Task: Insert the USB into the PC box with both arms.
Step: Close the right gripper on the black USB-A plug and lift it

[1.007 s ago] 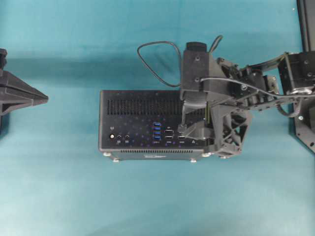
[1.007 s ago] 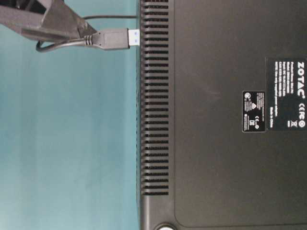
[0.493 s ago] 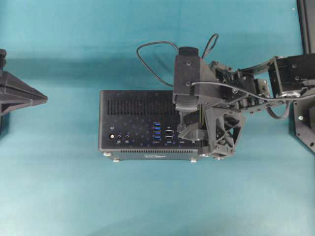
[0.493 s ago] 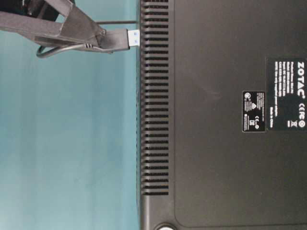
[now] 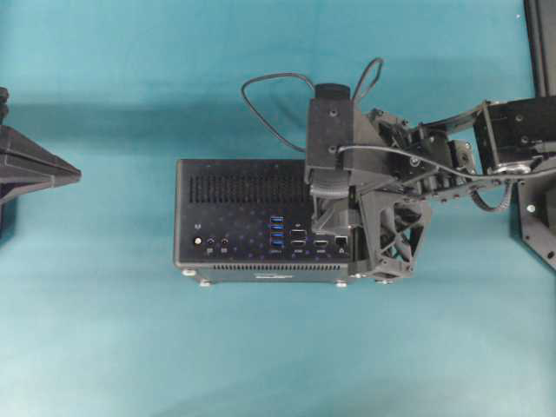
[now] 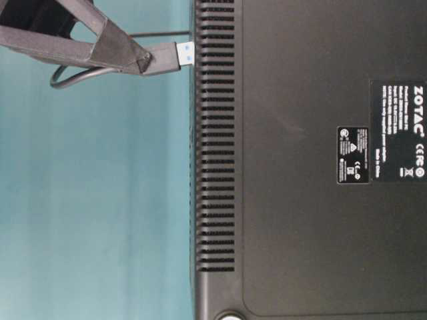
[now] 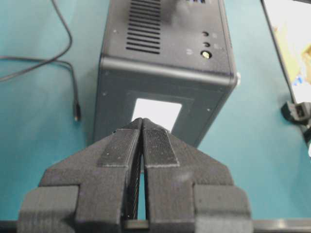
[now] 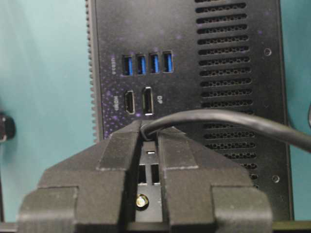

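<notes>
The black PC box (image 5: 234,187) lies on the teal cloth with its port face up, blue ports (image 5: 277,231) in a row. My right gripper (image 5: 334,224) hangs over the box's right part, shut on the USB (image 6: 168,57). In the table-level view the plug's tip sits just off the box's vented edge (image 6: 213,133). In the right wrist view the USB cable (image 8: 233,121) comes out from between the fingertips of the right gripper (image 8: 148,133), below the blue ports (image 8: 146,63). My left gripper (image 5: 76,174) is shut and empty, well left of the box. It points at the box's end (image 7: 160,111).
The cable loops (image 5: 261,113) on the cloth behind the box. A loose thin cable end (image 7: 76,114) lies left of the box in the left wrist view. A black frame (image 5: 540,130) stands along the right edge.
The right gripper has closed on the USB plug and shifted slightly left over the box. The plug now tilts a little. The left arm has not moved.
</notes>
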You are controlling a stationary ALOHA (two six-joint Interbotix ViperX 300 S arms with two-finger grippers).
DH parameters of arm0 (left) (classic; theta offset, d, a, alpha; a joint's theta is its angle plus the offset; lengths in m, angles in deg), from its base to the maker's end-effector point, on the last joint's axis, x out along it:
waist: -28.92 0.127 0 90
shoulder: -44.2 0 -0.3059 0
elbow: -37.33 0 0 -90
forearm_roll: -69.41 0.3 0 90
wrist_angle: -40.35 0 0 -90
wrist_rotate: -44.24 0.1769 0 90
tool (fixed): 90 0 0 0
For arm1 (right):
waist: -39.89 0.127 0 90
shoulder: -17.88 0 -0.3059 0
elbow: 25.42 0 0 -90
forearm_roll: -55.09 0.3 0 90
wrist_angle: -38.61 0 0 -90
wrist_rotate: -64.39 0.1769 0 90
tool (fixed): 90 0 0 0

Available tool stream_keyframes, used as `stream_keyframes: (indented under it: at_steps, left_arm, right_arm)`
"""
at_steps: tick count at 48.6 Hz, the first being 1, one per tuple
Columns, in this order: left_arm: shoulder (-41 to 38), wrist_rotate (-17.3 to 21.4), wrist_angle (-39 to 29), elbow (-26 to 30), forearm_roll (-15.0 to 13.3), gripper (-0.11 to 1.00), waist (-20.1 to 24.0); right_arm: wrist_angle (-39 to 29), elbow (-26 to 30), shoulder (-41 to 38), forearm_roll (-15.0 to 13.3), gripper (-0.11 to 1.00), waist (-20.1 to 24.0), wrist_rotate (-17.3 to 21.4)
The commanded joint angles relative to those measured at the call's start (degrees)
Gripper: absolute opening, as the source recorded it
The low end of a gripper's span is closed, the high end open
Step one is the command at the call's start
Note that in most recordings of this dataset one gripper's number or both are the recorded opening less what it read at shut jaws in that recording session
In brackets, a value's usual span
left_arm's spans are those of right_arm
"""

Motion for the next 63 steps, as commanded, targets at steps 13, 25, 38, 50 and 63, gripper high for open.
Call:
stream_keyframes:
  at_steps: [13,25,38,50,63]
  left_arm:
    - [-0.2,-1.7,0.8,0.3,0.1,0.00,-0.1]
    - [0.0,-2.1,1.0,0.2,0.1,0.00,-0.1]
    - [0.7,-2.2,1.0,-0.1,0.1,0.00,-0.1]
    - [1.8,-2.3,1.0,-0.5,0.1,0.00,-0.1]
    - [1.8,-4.4,1.0,-1.1,0.1,0.00,-0.1]
  right_arm:
    - [-3.9,8.2,-0.7,-1.7,0.09,-0.1,0.4]
    - [-6.9,12.4,-2.5,-4.7,0.09,-0.1,0.2]
    - [-5.8,13.5,-3.4,-10.5,0.09,1.2,0.4]
    - [-5.1,12.8,-4.0,-13.5,0.09,2.3,0.4]
    - [-5.1,12.7,-5.2,-14.2,0.09,2.3,0.4]
